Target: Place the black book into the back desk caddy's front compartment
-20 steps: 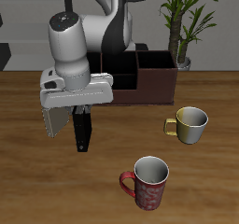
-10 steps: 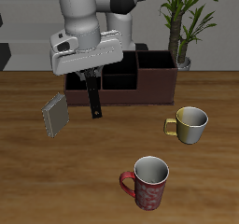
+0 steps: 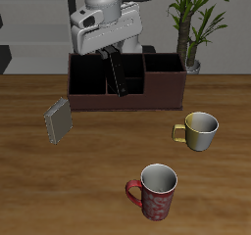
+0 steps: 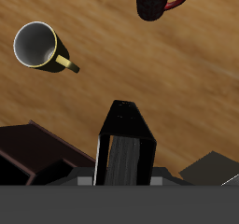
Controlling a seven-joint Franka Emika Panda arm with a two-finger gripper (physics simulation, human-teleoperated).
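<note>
My gripper [image 3: 111, 53] is shut on the black book [image 3: 117, 74], which hangs tilted from the fingers over the back desk caddy [image 3: 157, 92], a long dark reddish-brown box with black cells. The book's lower end sits over the caddy's middle, just above or at its rim. In the wrist view the black book [image 4: 126, 146] fills the middle, pale page edge facing the camera, with the caddy's dark walls [image 4: 37, 153] beside it. The fingers themselves are just visible at the bottom.
A grey book [image 3: 59, 121] leans on the table in front of the caddy's end. A yellow mug [image 3: 199, 130] and a red patterned mug [image 3: 153, 192] stand nearer the table's front edge. A potted plant [image 3: 189, 23] rises behind the caddy.
The arm has lifted the black book from beside the grey book and carried it back toward the caddy, now holding it over the caddy's middle.
</note>
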